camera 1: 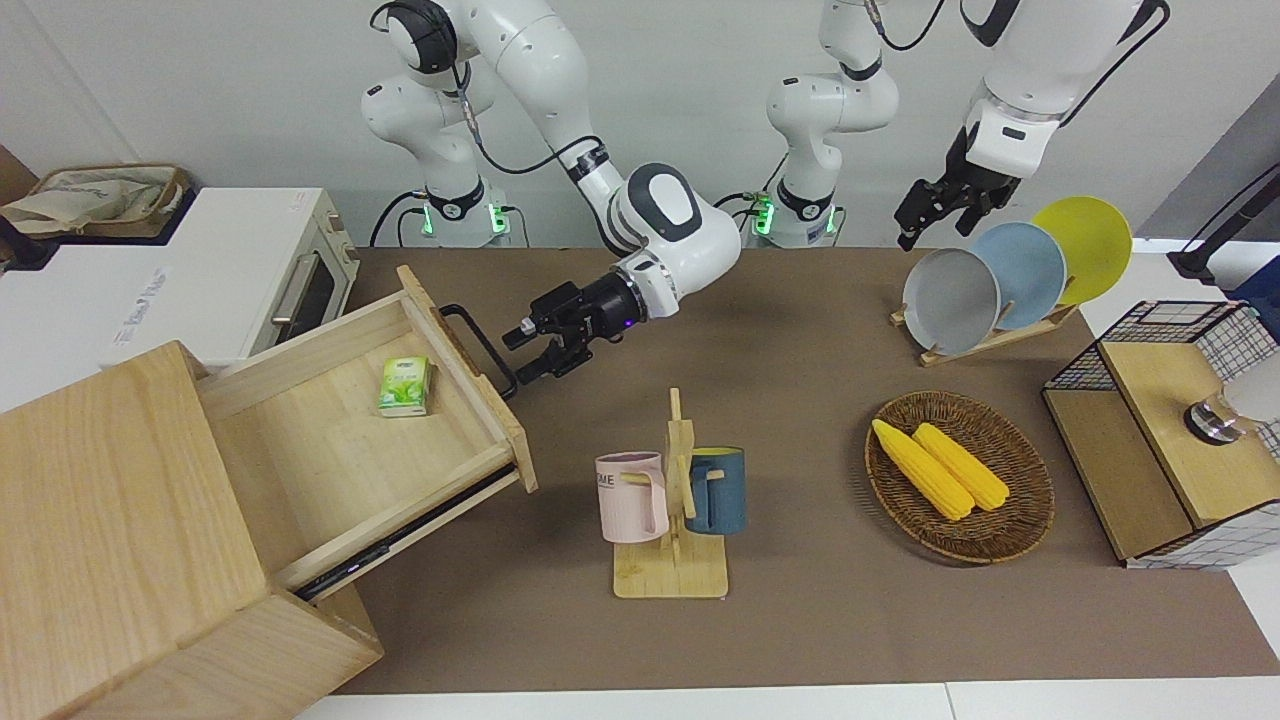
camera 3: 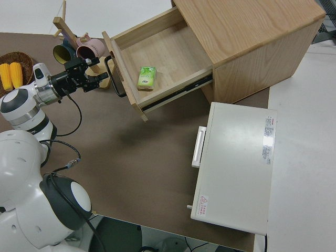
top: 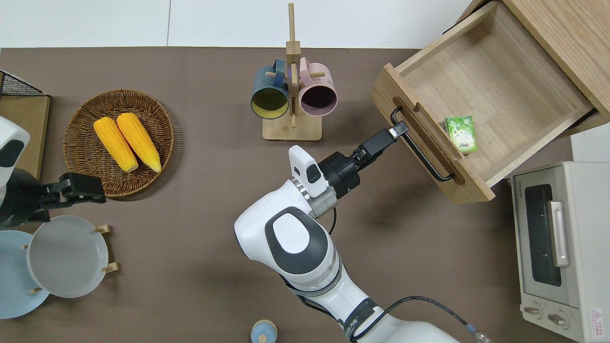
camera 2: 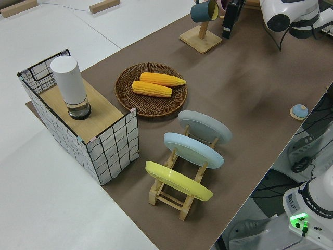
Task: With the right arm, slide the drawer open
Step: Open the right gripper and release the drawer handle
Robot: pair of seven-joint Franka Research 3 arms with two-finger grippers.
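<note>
The right hand is stretched out well above the brown desk, its black fingers spread a little and holding nothing. In the overhead view one fingertip reaches the upper bend of the black bar handle; whether it truly touches the bar I cannot tell. From the front the fingers sit just beside the handle with a small gap showing.

The drawer stands pulled well out of the pale wooden cabinet, right where the hand points, its front panel tilted slightly toward that hand. Inside, close to the front panel and so near the hand, lies a small green packet; its printing is too small to read.

Just beside the hand stands a wooden mug stand with a pink mug and a dark blue mug. The pink mug bears letters that look like "ME", partly cut off.

Next to the cabinet sits a white toaster oven with a red-and-white warning sticker on a corner of its top, unreadable. Grey lettering on its top, seen from the front, cannot be made out.

The left hand is parked; I cannot tell how its fingers stand
</note>
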